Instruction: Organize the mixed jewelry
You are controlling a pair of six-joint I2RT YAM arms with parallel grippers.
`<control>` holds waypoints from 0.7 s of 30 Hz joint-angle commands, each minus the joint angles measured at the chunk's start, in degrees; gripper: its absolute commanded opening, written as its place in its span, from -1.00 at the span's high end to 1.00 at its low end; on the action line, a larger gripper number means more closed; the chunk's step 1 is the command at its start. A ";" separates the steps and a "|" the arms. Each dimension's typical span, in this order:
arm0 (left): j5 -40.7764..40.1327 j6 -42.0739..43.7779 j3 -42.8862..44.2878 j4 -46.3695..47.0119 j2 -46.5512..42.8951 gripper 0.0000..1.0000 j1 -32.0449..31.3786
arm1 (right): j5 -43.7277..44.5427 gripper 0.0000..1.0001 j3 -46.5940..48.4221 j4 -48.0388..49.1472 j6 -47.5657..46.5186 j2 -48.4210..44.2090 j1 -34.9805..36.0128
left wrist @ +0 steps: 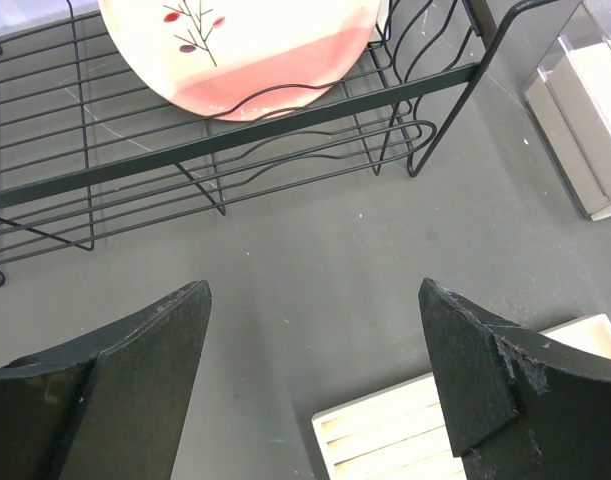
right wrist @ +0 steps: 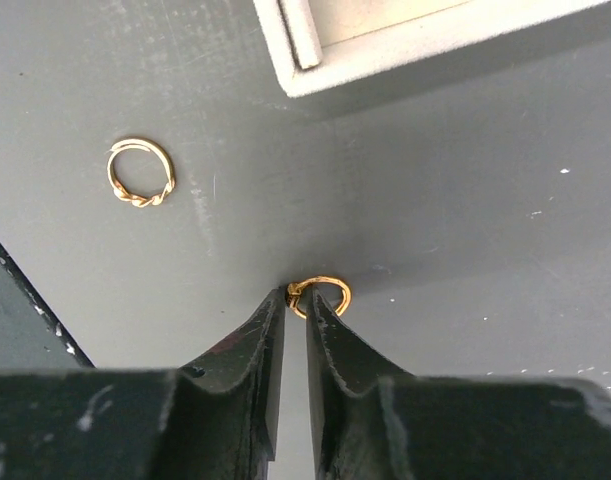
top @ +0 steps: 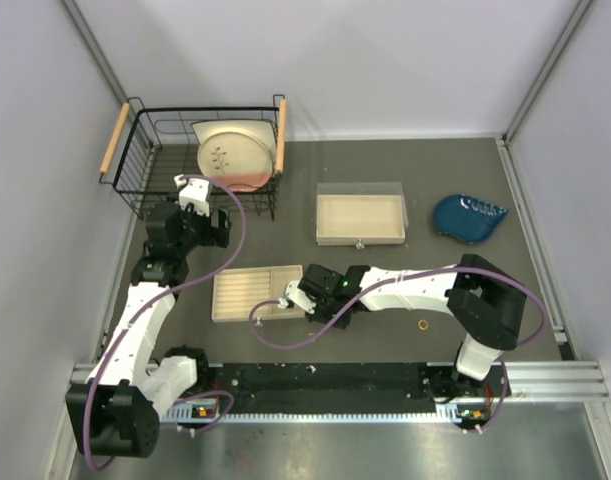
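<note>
A 3rd ring [top: 422,324] lies alone on the table [top: 435,170] near the front rail. Left of it, well apart, the right gripper [right wrist: 295,295] is down at the table by the tray [top: 255,293] corner. Its jaws stand at a narrow slit with the rim of a gold ring [right wrist: 323,296] between the tips; whether it is clamped I cannot tell. A twisted ring [right wrist: 141,170] lies near, apart from both. Farther, the left gripper [left wrist: 313,288] hangs released, jaws wide, over bare table between tray and basket [top: 145,160], which holds a plate [top: 235,155]. A box [top: 360,218] and a blue dish [top: 470,217] sit back right.
</note>
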 commanded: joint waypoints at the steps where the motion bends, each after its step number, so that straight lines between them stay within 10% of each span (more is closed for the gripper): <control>1: 1.41 0.91 0.38 2.70 -1.19 -0.82 0.48 | 0.71 0.77 0.39 0.94 -0.47 2.16 0.86; 9: 7.81 2.31 0.38 3.40 -1.20 -0.82 0.57 | -0.69 1.00 1.96 0.07 -2.49 -2.67 -0.01; 21: 41.12 1.18 5.57 0.93 2.15 -0.63 0.75 | -20.19 1.00 14.26 -15.83 -13.74 -18.84 -5.72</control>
